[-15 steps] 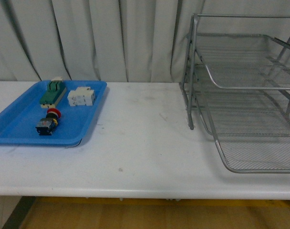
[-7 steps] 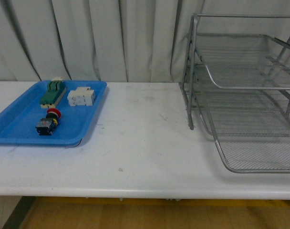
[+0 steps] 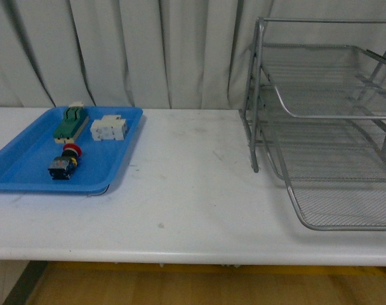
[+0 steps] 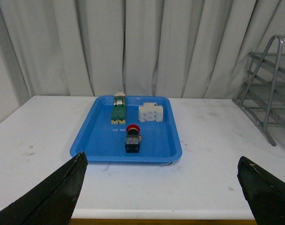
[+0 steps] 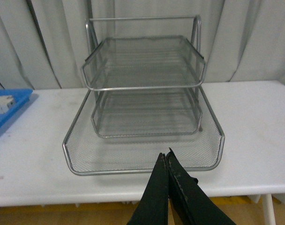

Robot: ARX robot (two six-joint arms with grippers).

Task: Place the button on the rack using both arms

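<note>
The button, red cap, yellow collar and dark body, lies on its side in the blue tray at the table's left; it also shows in the left wrist view. The silver wire-mesh rack stands at the right and fills the right wrist view. Neither arm shows in the front view. My left gripper is open and empty, well back from the tray near the table's front edge. My right gripper is shut and empty, in front of the rack's lowest tier.
A green terminal block and a white blocky component lie at the back of the blue tray. The white table runs between tray and rack. Grey curtains hang behind.
</note>
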